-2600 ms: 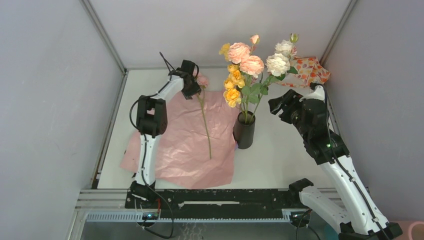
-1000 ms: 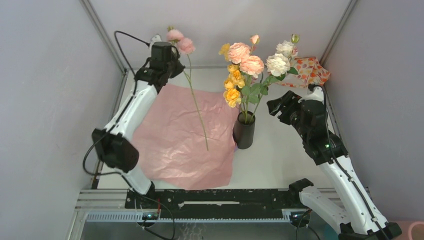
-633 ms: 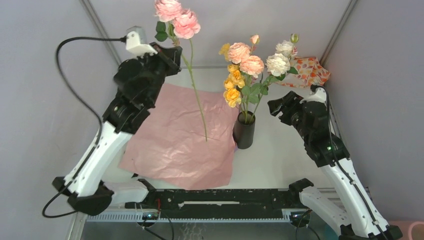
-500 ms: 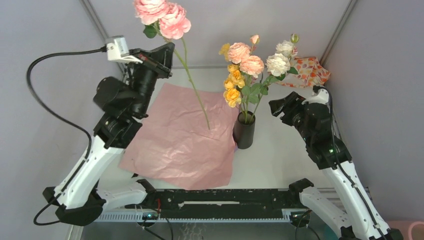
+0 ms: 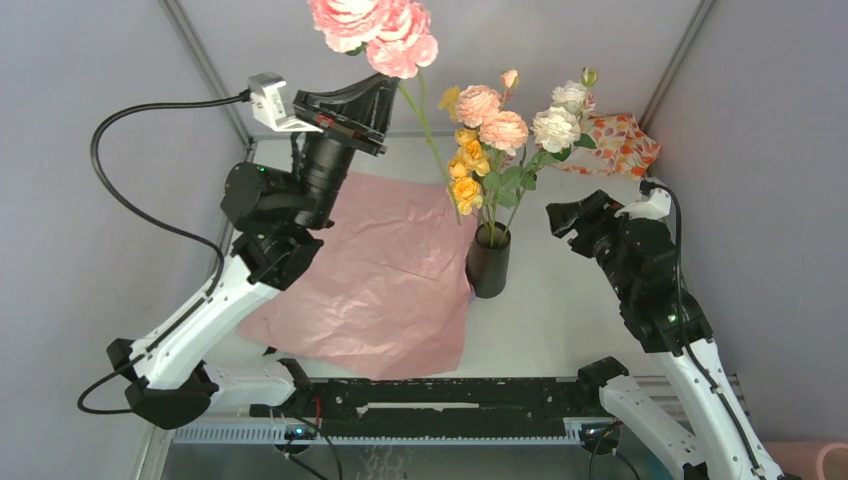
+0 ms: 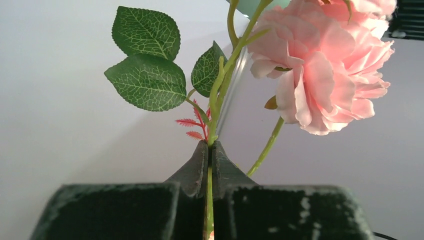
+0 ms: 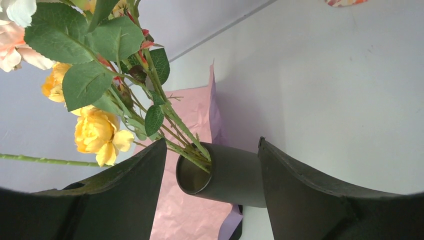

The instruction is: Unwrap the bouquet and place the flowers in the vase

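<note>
Left gripper (image 5: pixel 388 84): closed on the thin green stem of the pink rose spray (image 5: pixel 376 26); fingertips pressed together just below the leaves in the wrist view; raised high over the far left part of the table (image 5: pixel 560 310).
Pink rose spray: two pink blooms at the top of the overhead view, above the gripper; stem slanting down and to the right, lower end hanging free in front of the yellow roses, above and left of the vase mouth; contact with the bunch cannot be told.
Wrapping paper (image 5: pixel 370 290): spread flat and crinkled on the table, pink side up, a purple edge visible beside the vase in the right wrist view; right edge just beside the vase base.
Vase (image 5: pixel 488 265): black cylinder, upright, centre of the table.
Flowers (image 5: pixel 500 130): peach, yellow and white roses with green leaves, stems standing in the vase, heads fanned above it.
Right gripper (image 5: pixel 568 214): jaws wide apart, gripping nothing; near the vase on its right, pointed toward it, vase framed between the two fingers without contact.
Patterned cloth (image 5: pixel 620 140): orange-flowered, crumpled in the far right corner.
</note>
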`<act>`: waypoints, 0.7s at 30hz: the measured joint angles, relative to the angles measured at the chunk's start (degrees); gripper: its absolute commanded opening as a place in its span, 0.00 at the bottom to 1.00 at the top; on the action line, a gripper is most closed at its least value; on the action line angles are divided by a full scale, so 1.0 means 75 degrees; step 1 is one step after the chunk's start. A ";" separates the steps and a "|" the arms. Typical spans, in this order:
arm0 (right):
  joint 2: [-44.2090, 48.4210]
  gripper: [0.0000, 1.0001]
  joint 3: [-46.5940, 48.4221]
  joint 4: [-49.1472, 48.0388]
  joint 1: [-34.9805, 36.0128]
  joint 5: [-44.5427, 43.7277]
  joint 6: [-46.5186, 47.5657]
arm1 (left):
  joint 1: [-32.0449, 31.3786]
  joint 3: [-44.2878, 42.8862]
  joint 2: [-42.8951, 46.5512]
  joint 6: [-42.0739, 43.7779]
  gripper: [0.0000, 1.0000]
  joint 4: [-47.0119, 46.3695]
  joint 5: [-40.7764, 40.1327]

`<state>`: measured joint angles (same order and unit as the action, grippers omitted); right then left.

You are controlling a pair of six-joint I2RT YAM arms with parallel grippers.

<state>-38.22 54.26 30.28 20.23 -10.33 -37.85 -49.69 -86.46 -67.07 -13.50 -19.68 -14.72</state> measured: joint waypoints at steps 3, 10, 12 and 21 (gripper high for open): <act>0.0012 0.77 -0.0006 0.0000 0.0000 -0.0044 -0.0003 | -0.0201 -0.0003 -0.0236 0.0079 0.00 -0.0259 0.0114; 0.0047 0.77 -0.0029 0.0006 0.0000 -0.0163 0.0000 | -0.0437 -0.0041 -0.0589 0.0152 0.00 -0.0408 0.0338; 0.0052 0.77 -0.0035 0.0003 -0.0003 -0.0166 0.0000 | -0.0440 -0.0044 -0.0653 0.0146 0.00 -0.0478 0.0396; 0.0096 0.77 -0.0087 0.0003 0.0000 -0.0192 0.0006 | -0.0440 -0.0044 -0.0944 0.0050 0.00 -0.0810 0.0609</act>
<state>-37.50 53.60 30.30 20.23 -11.77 -37.80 -52.99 -86.78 -74.15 -13.13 -25.76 -10.15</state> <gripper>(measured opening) 0.767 0.012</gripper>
